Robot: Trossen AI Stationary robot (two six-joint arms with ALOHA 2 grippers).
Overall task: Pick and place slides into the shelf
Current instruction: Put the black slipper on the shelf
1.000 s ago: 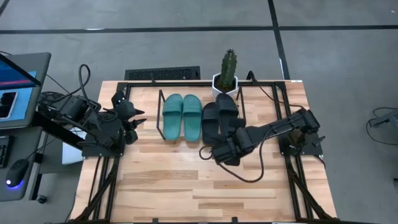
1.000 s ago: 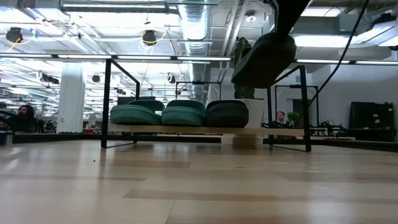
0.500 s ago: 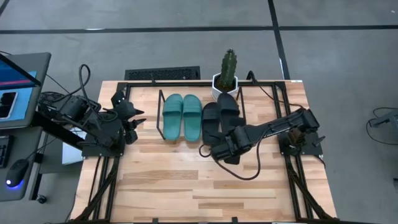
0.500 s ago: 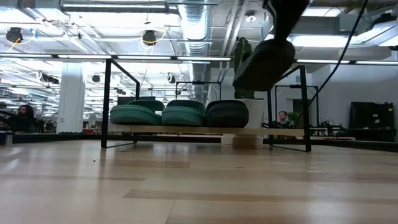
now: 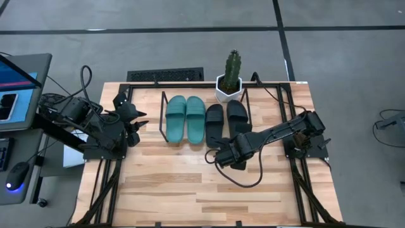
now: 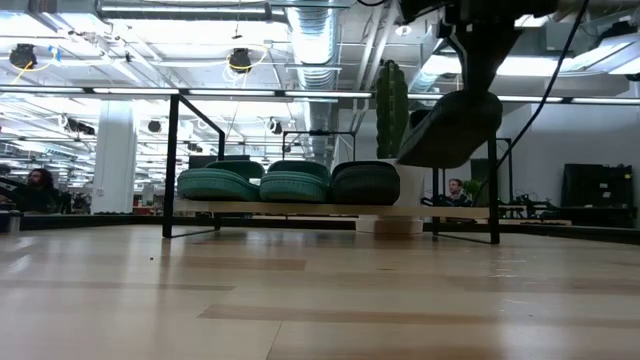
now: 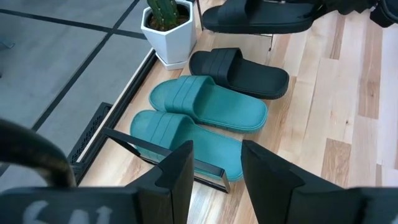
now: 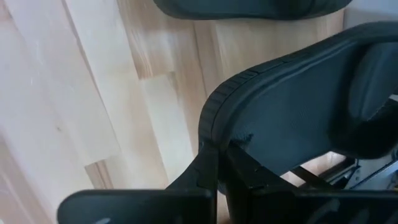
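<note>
While my right pincer (image 5: 235, 151) clamps the heel edge of the second black rubber slide sandal (image 6: 450, 128), that sandal hangs in the air above the last free place on the low black-rod shelf with its light wooden board (image 6: 300, 208). Its toe points away from me toward the far rail, so its long axis runs the same way as the three sandals already on the board: the two teal-green slides (image 5: 184, 118) side by side and the first black slide (image 5: 214, 121) just beside them. From the level view the carried sandal looks tilted, heel high, toe low, well clear of the board; I cannot be sure how exactly it sits over the gap. The white pot with the green cactus (image 5: 229, 79) stands just beyond the shelf's far end, near the toe.

My left pincer (image 7: 214, 168) waits parted and empty at the left edge of the wooden surface (image 5: 171, 183), facing the shelf from its side. The right arm is plainly the nearer one. I judge the next move is straight down, levelling the sole.
</note>
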